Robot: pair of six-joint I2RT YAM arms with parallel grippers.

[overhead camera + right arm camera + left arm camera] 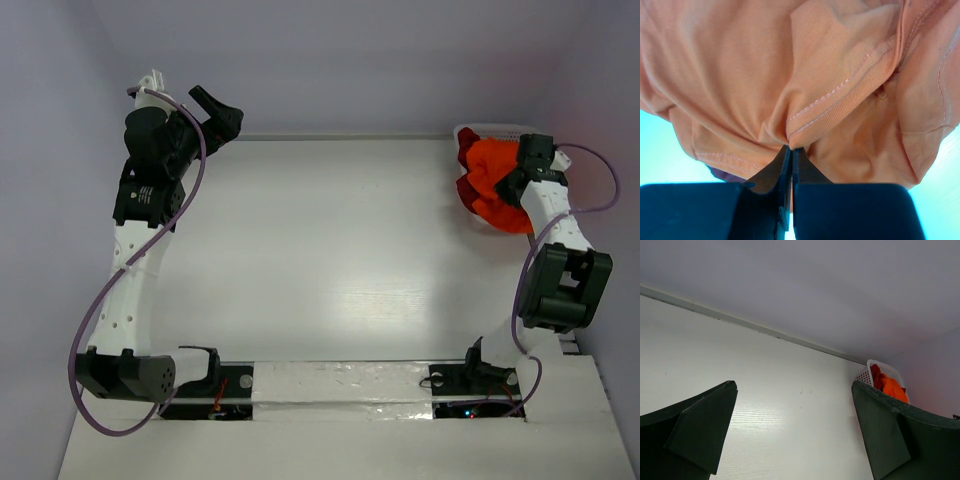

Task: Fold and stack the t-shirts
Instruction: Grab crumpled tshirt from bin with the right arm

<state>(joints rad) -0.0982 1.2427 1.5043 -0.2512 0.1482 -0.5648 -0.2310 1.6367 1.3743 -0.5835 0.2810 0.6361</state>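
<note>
The white tabletop (330, 260) takes up most of the overhead view. The left arm (135, 260) runs up its left edge and the right arm (560, 250) reaches to the far right corner.

That corner is where the white lattice basket (470, 133) sits, right up against the back wall. You can only see a bit of its rim, because the orange t-shirt (490, 180) is heaped over it in a crumpled bunch. Some darker red cloth (466, 155) pokes out on the shirt's left side, touching it. Can't tell from these shots whether the orange one is lifted or resting on the pile.

The right hand (790, 150) is buried in that bunch. Its wrist cam shows the two fingers pinched tight together on a fold of the orange fabric, right at a double-stitched hem (840, 95), with the cloth puckering out from the pinch.

The left hand (795, 430) is way over at the far left corner, well apart from the shirts, with its fingers (700, 430) spread wide.
</note>
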